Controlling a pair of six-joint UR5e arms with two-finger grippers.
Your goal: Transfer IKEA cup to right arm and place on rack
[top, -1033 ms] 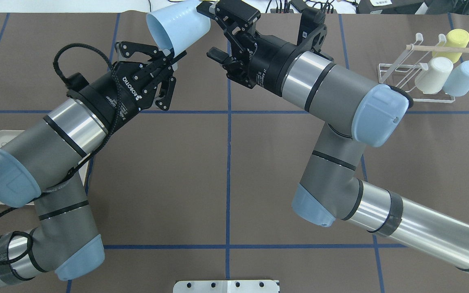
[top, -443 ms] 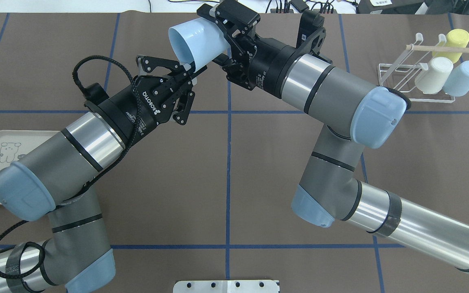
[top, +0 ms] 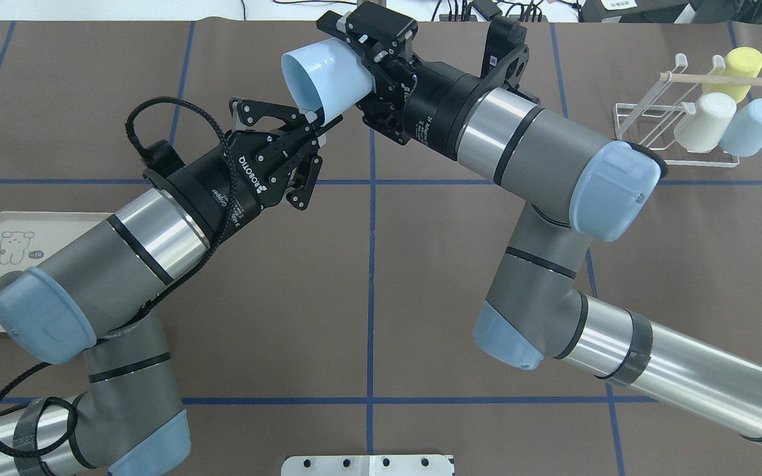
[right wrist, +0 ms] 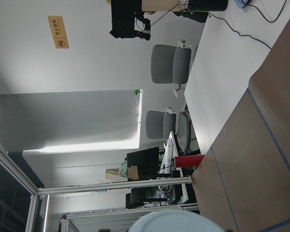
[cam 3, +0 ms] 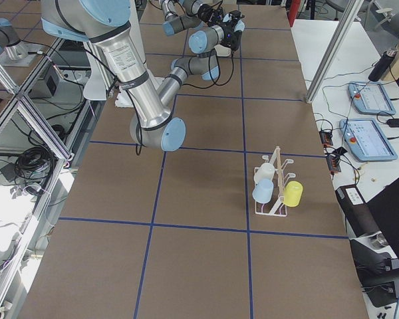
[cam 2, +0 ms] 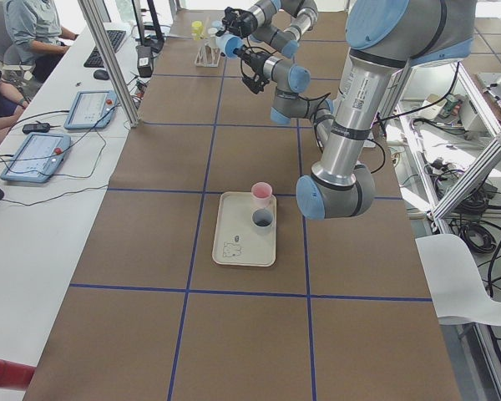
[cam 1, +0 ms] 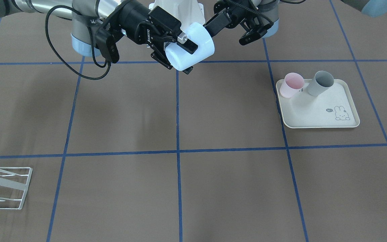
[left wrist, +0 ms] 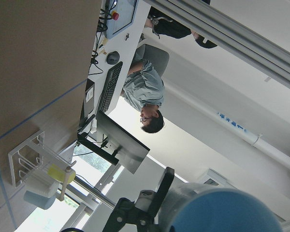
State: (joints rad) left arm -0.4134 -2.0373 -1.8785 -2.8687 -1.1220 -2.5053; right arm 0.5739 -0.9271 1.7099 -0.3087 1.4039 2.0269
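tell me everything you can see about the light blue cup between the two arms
The light blue cup is a plain, smooth, plastic-looking tumbler, held in the air and tipped on its side, its open mouth toward the left arm. The right pincer is open around its base end, one finger across the wall. The left pincer sits just below its rim, fingers closed on the wall.

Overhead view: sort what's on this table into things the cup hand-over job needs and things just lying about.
Needed:
- pale blue plastic cup
- right gripper, open around the cup
- left gripper, closed at its rim
- white wire drying rack

Lying about:
- cream rabbit-print tray
- pink cup
- grey cup
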